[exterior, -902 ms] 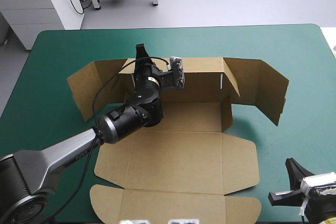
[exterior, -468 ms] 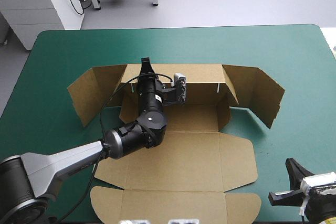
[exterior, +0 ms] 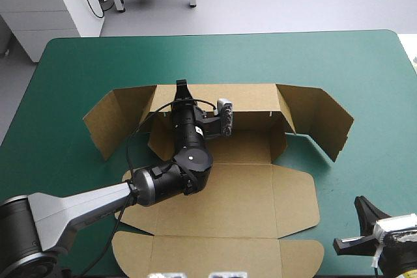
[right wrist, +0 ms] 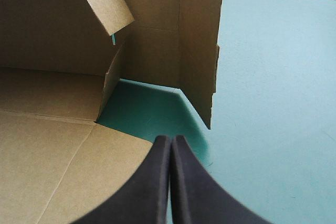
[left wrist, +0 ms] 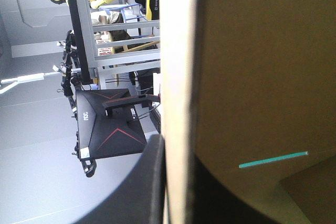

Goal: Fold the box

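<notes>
brown box (exterior: 228, 193) sits mid teal-green cover (exterior: 78, 63), rear wall drawn toward near edge since earlier. your left gripper (exterior: 182, 86) pinches wall's top edge; your right gripper (right wrist: 171, 139) closed, empty, off box.

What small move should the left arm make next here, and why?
Probably tip the far wall slightly toward the robot, grip held. The left end effector is shut on that wall's top edge; the wall stands raised, its side wings splayed outward, while the right end effector sits shut, off the box.
</notes>
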